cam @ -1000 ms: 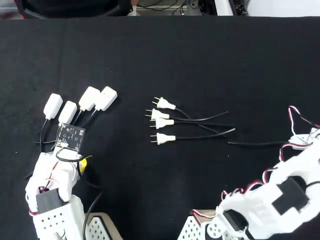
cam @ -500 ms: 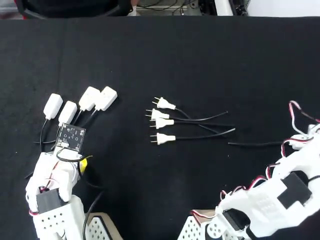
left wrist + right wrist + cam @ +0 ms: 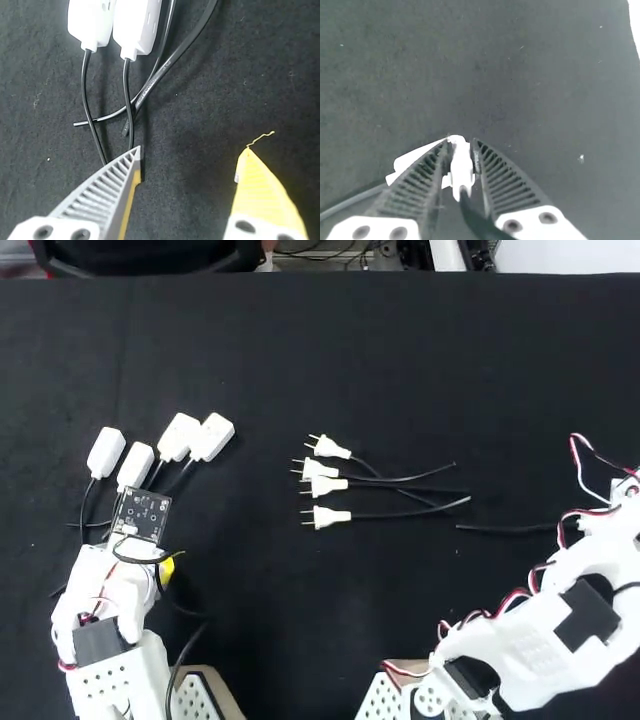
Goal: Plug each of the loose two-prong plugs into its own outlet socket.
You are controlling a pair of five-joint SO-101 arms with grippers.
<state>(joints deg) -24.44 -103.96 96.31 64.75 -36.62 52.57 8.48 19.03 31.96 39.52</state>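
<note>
Several white two-prong plugs lie in the middle of the black table, among them the farthest plug (image 3: 329, 448) and the nearest plug (image 3: 327, 517), prongs toward the sockets. Several white outlet sockets (image 3: 178, 436) lie at the left. Two sockets (image 3: 114, 22) sit just ahead of my left gripper (image 3: 190, 152), which is open and holds nothing. My right gripper (image 3: 461, 143) is shut on a white plug (image 3: 460, 167) with a black cord, low over another white corded piece on the cloth. That other piece's cord (image 3: 510, 528) trails from the right arm (image 3: 560, 630) toward the centre.
Thin black socket cords (image 3: 150, 85) cross the cloth between my left gripper's fingers and the sockets. The loose plugs' cords (image 3: 410, 480) fan out to the right. The table's far edge (image 3: 320, 275) borders chairs and cables.
The right arm has shifted a little toward the far side with the plug in its gripper. The left arm, sockets and loose plugs stay where they were.
</note>
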